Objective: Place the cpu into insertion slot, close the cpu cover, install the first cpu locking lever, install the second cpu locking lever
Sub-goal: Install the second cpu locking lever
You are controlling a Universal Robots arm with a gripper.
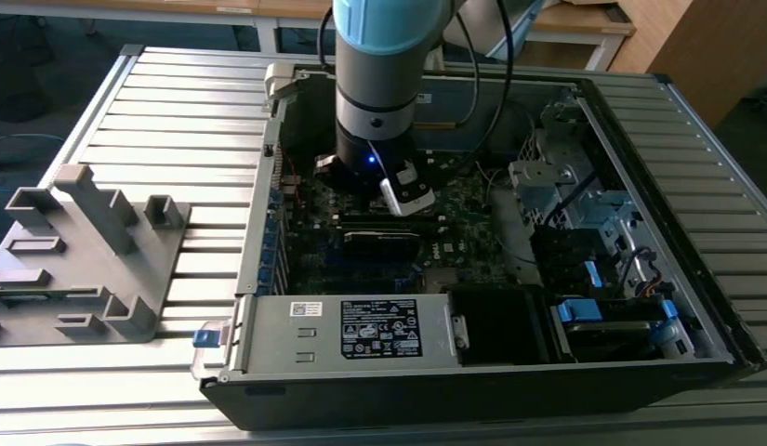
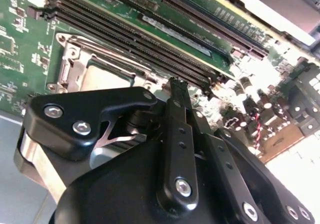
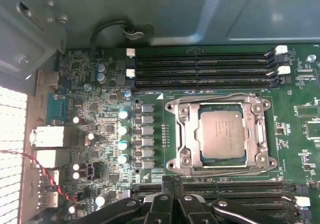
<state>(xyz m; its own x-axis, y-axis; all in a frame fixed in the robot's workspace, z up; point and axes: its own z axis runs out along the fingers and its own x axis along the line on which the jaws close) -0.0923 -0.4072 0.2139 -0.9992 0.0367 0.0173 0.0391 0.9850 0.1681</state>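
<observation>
Showing one cpu point(image 3: 221, 132) seated, one cpu cover point(image 3: 184, 134) closed around it.

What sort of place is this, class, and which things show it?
Probably a robotics lab or assembly test bench: an open black desktop computer case lies on a ribbed grey metal table, beside a grey moulded fixture, light wooden desks behind.

Memory slots point(image 3: 205, 66) flanking cpu cover point(image 3: 221, 134)

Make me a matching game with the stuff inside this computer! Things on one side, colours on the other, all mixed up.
Things:
1. cpu
2. cpu cover
3. motherboard
4. gripper

Colours:
A. green
B. black
C. dull silver-tan square top
D. shiny silver frame with an open middle

Pairs: 1-C, 2-D, 3-A, 4-B
</observation>
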